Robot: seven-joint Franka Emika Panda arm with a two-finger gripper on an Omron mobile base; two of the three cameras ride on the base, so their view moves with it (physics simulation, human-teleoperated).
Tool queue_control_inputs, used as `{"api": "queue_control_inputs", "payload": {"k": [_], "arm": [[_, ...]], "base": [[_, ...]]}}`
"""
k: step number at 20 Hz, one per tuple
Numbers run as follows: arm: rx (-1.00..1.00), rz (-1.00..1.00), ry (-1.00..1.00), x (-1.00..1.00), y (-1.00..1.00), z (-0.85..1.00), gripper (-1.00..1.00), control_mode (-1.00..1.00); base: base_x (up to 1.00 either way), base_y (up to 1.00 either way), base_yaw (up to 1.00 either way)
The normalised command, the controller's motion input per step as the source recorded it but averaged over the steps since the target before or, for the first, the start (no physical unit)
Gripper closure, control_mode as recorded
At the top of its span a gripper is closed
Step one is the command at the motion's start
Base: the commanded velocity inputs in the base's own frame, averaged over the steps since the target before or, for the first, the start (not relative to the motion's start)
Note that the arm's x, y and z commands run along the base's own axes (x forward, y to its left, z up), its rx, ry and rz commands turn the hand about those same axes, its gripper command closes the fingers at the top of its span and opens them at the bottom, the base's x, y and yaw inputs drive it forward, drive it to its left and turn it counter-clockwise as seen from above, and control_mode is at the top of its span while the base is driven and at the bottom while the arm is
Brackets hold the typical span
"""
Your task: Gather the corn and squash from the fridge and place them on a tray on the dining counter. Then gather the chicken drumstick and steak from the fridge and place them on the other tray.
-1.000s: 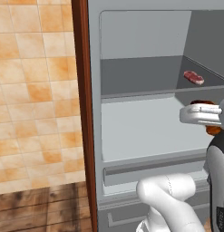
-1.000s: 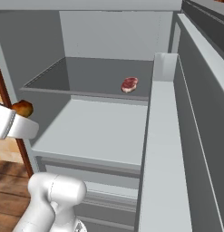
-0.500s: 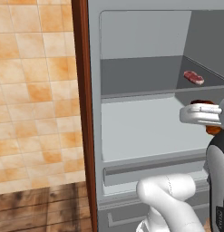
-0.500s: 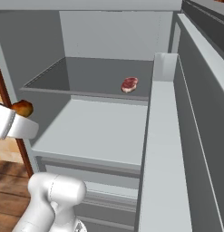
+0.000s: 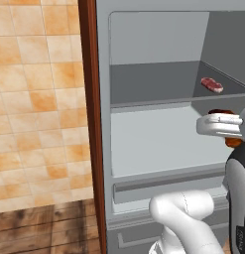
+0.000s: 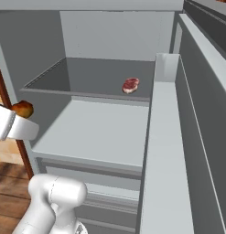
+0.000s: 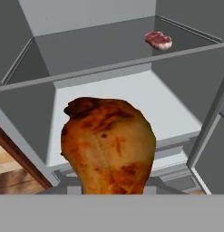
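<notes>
- Browned, roasted chicken drumstick point(image 7: 108, 145) pinched in the two-finger gripper point(image 7: 111, 190), held up in front of the open grey fridge point(image 6: 110, 36)
- Raw red steak point(image 6: 130, 85) lies on the dark upper shelf point(image 5: 153, 84), right side, well apart from the drumstick

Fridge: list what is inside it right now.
The fridge has one steak lying on its upper shelf; the lower shelf is bare. The chicken drumstick sits in the gripper at the fridge's front. The drawers below are shut, contents hidden.
</notes>
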Motion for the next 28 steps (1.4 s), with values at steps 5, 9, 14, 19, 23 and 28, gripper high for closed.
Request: {"api": "queue_control_inputs", "payload": {"k": [5,9,14,19,23,28], "arm": [[0.0,0.0,0.0,0.0,0.0,0.0,1.0,1.0],[0.0,0.0,0.0,0.0,0.0,0.0,1.0,1.0],[0.0,0.0,0.0,0.0,0.0,0.0,1.0,1.0],[0.0,0.0,0.0,0.0,0.0,0.0,1.0,1.0],[0.0,0.0,0.0,0.0,0.0,0.0,1.0,1.0],[0.0,0.0,0.0,0.0,0.0,0.0,1.0,1.0]], "base": [[0.0,0.04,0.0],[-0.01,0.48,0.0],[0.0,0.96,-0.06],[0.0,0.8,-0.1],[-0.08,0.83,-0.21],[-0.16,0.82,-0.27]]}}
